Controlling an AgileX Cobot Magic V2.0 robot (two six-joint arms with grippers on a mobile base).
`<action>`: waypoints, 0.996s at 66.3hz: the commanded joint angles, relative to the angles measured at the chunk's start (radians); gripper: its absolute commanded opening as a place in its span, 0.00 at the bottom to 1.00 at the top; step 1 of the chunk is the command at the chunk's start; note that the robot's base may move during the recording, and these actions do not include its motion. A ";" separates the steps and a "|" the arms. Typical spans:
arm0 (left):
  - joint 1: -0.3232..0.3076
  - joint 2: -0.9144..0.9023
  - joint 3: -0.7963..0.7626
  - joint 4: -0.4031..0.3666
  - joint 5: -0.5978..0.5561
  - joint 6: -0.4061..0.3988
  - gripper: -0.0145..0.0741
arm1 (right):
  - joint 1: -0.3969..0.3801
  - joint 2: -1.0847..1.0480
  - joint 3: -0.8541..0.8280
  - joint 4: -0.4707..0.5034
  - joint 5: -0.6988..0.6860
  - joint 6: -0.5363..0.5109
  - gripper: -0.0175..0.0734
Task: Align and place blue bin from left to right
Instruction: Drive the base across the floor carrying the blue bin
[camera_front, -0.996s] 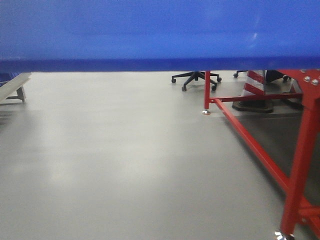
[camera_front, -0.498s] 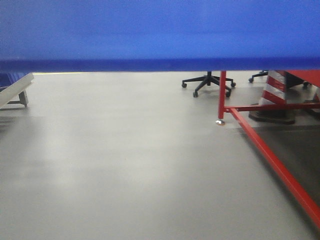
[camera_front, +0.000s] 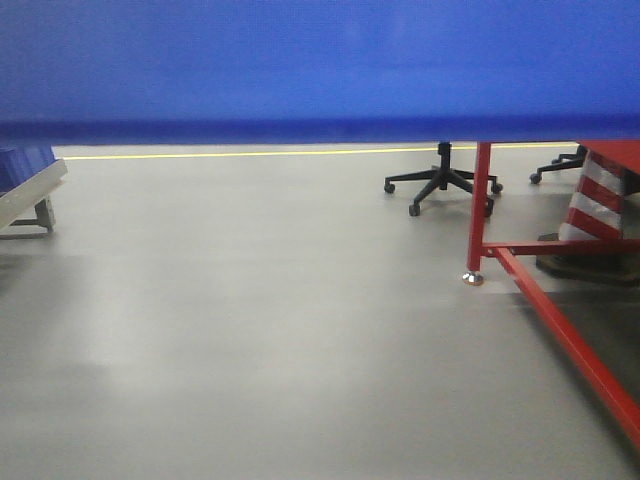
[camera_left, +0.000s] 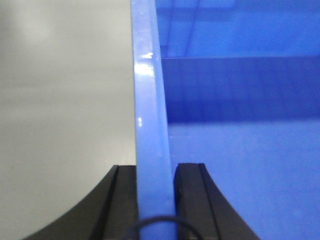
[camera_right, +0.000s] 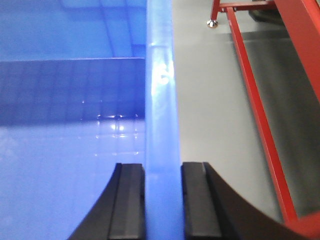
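Left gripper (camera_left: 155, 171): black jaws clamped on the left wall of the blue bin (camera_left: 148, 100), one jaw outside over the floor (camera_left: 65, 100), the other inside the bin.
Right gripper (camera_right: 163, 167): black jaws clamped on the bin's right wall in the same way, with the pale rim running straight up between them.
Blue bin: carried between the two grippers and raised off the floor. In the front view it is a broad blue band across the top, with bare floor visible under its lower edge.
Bin interior: smooth, glossy bottom with a faint grid, and a darker far wall.
Floor: grey and slightly shiny.
Red frame (camera_front: 560, 330): on the right, a low rail running back to an upright leg on a metal foot.
Grey ramp (camera_front: 25, 190): at the left edge, with something blue on it, too cropped to tell.
Office chair (camera_front: 440, 182): black castor base just behind the red leg.
Striped cone (camera_front: 598, 205): red and white, at the right edge beyond the frame.
Yellow line (camera_front: 250, 154): on the floor, farthest back.
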 joint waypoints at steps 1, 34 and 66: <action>-0.012 -0.007 -0.019 -0.053 -0.134 0.008 0.04 | 0.005 0.000 -0.016 -0.003 -0.166 -0.011 0.10; -0.012 -0.007 -0.019 -0.048 -0.136 0.008 0.04 | 0.005 0.000 -0.016 -0.003 -0.176 -0.011 0.10; -0.012 -0.007 -0.019 -0.039 -0.149 0.008 0.04 | 0.005 0.000 -0.016 -0.003 -0.179 -0.011 0.10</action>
